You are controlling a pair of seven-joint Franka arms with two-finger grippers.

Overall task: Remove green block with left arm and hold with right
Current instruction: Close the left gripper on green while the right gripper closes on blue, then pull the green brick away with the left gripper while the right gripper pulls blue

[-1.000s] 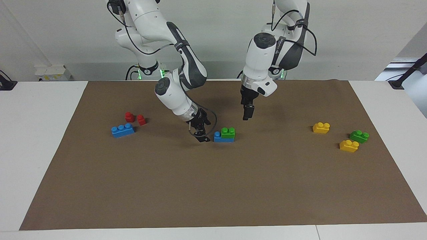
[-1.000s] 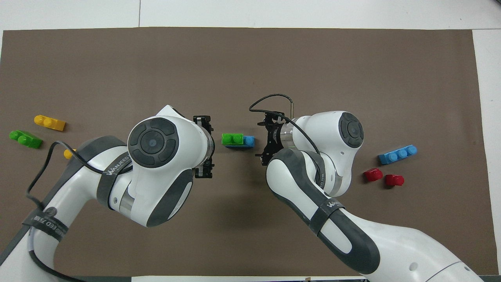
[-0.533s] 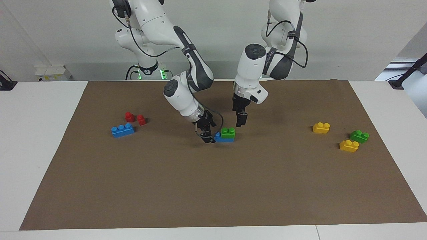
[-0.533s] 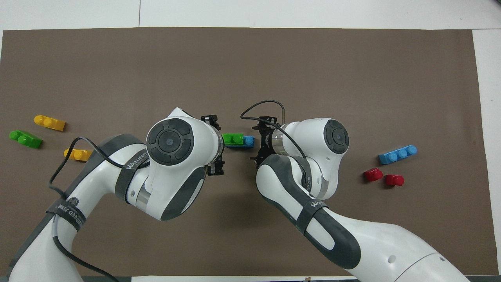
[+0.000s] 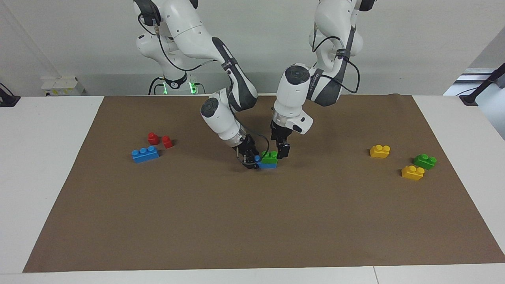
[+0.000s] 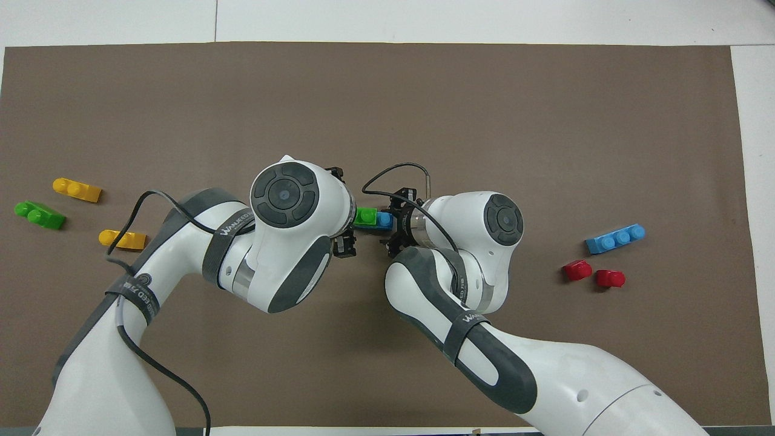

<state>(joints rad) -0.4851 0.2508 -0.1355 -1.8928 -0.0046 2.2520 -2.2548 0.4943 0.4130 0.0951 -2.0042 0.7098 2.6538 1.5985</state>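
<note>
Two green blocks (image 5: 270, 157) (image 5: 425, 161), two blue, two yellow, two red.

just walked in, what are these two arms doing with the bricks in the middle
Both arms have come in on a small stack in the middle of the mat: a green block sitting on a blue brick. The right gripper is down at the blue brick's end, closing around it to steady it. The left gripper is open still well above the green block, not yet gripping it. The other bricks lie untouched toward either end of the table.
</note>
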